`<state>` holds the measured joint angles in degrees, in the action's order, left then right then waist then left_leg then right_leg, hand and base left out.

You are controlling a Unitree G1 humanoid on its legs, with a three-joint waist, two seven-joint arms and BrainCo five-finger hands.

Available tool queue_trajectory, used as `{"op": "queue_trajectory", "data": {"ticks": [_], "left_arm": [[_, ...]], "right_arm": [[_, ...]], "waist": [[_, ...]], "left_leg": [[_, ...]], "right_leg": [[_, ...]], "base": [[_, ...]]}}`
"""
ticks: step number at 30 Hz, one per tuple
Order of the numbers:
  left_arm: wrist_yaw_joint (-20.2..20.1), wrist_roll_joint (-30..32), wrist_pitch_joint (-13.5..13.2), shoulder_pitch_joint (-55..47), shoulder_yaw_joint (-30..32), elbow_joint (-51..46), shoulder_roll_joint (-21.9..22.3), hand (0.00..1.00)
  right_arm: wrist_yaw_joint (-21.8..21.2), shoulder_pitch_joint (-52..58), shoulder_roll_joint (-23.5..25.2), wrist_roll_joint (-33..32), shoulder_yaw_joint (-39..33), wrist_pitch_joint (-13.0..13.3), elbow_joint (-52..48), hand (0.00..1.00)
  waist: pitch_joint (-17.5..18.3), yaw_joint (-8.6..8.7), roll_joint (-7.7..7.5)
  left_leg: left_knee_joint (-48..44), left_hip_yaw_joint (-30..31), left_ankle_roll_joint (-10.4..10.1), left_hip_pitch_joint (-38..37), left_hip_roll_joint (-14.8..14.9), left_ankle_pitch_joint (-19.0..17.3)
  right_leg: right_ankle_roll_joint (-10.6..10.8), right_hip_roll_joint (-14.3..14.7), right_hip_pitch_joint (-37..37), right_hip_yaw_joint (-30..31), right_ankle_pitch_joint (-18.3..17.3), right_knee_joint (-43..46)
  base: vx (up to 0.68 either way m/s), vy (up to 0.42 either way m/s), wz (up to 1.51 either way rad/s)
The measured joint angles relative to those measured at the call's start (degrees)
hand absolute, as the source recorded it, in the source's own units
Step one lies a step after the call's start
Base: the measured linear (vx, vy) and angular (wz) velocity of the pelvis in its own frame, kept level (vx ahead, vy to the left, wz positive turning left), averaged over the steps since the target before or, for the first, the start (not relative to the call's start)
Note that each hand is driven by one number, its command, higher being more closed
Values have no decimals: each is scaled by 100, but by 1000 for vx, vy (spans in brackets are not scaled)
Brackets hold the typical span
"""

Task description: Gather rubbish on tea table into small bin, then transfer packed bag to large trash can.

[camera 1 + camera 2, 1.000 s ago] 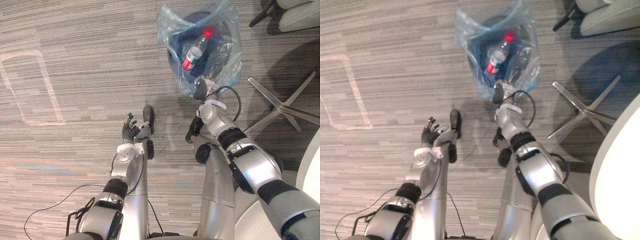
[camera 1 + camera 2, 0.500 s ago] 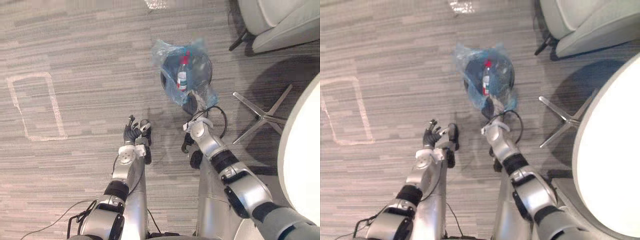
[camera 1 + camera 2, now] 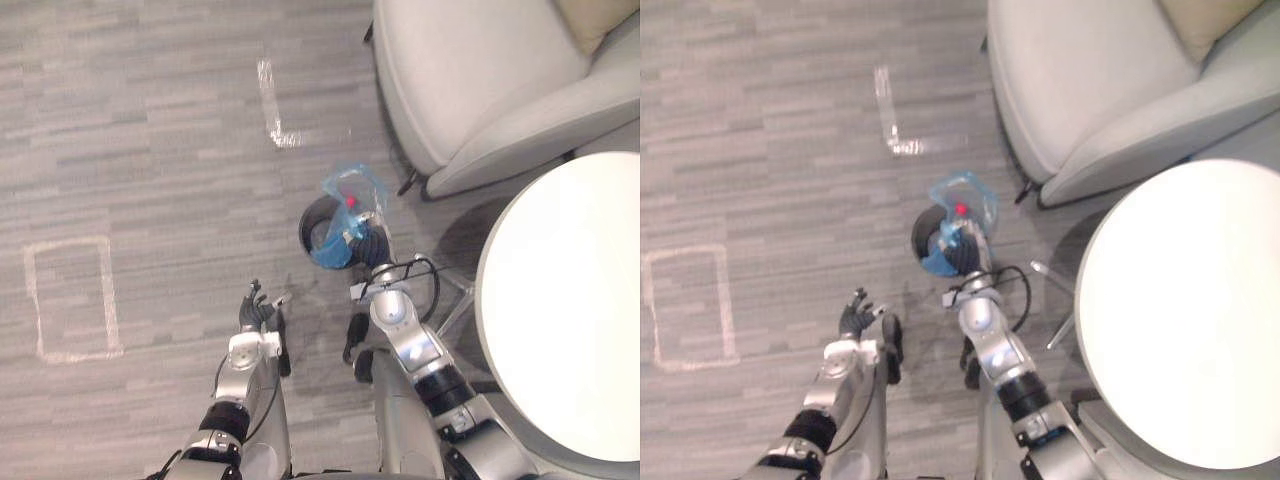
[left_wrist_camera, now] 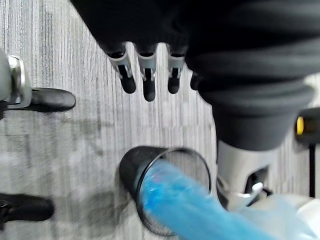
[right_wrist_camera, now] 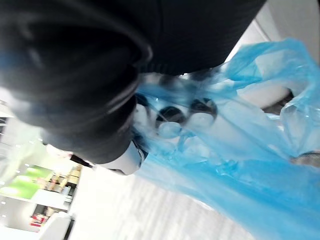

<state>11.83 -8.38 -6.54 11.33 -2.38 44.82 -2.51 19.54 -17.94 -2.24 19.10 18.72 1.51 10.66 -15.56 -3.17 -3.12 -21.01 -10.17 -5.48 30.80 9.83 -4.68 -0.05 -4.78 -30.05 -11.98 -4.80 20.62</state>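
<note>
A small black mesh bin [image 3: 310, 218] stands on the carpet to the left of the armchair and the round table. A blue plastic bag [image 3: 346, 215] with a red-capped bottle [image 3: 349, 201] inside rises out of it. My right hand [image 3: 374, 250] is at the bag's near edge. In the right wrist view its fingers [image 5: 172, 122] are curled into the blue film [image 5: 240, 150]. My left hand [image 3: 254, 308] hovers over bare carpet to the left of the bin, fingers [image 4: 145, 75] relaxed and holding nothing. The left wrist view shows the bin [image 4: 131, 175] with the bag [image 4: 185, 205] stretching out of it.
A white round table [image 3: 560, 310] fills the right side, its metal foot [image 3: 455, 300] close to my right arm. A light grey armchair [image 3: 470, 80] stands just beyond the bin. Tape marks [image 3: 270, 105] lie on the carpet; open floor extends to the left.
The whole view has drawn back and up, bringing the armchair and table in. My right hand keeps its hold on the bag. The left hand stays open beside it.
</note>
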Motion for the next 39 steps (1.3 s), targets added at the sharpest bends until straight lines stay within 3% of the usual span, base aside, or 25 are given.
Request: {"op": "queue_trajectory", "data": {"ticks": [7,11,13,19,24,39], "left_arm": [[-103,233,170,-344,-144,601,-75,0],[-172,329,192,-534,-153,513,-180,0],[-243,387,195,-687,-328,24,-313,0],[-368,390,109,-1025,-784,-1757,-653,0],[-525,521,-270,-934,-1149,-2928,-1196,0],[-854,1308,-447,124,-2247,-3106,-1842,0]], "right_arm": [[-396,311,-23,-179,-53,100,3,100],[-621,489,-87,-358,-50,214,3,100],[-821,510,-251,-516,-41,267,1,100],[-1202,539,-743,-1079,96,318,-320,100],[-1646,532,-1309,-1774,486,608,-1028,100],[-2444,13,-1887,-3087,1395,775,-1921,100]], "waist": [[531,109,-14],[816,118,-5],[859,123,-4],[1052,116,1],[1303,140,19],[1453,371,41]], "left_leg": [[1243,-140,-36,-1255,-225,382],[1471,-163,-36,-1633,-293,383],[1584,-170,-21,-1844,-341,401],[1954,-192,0,-2120,-429,510],[2115,-249,8,-2303,-467,549],[2484,-406,42,-2742,-539,638]], "right_leg": [[118,166,1321,175,675,-1591],[179,181,1716,278,799,-1938],[200,173,1948,318,900,-2144],[239,104,2141,409,1046,-2421],[245,102,2239,507,1102,-2510],[274,102,2398,782,1166,-2572]], "base": [[107,7,-11],[68,19,-12],[6,22,-4],[-11,20,-4],[20,7,-9],[4,3,-9]]}}
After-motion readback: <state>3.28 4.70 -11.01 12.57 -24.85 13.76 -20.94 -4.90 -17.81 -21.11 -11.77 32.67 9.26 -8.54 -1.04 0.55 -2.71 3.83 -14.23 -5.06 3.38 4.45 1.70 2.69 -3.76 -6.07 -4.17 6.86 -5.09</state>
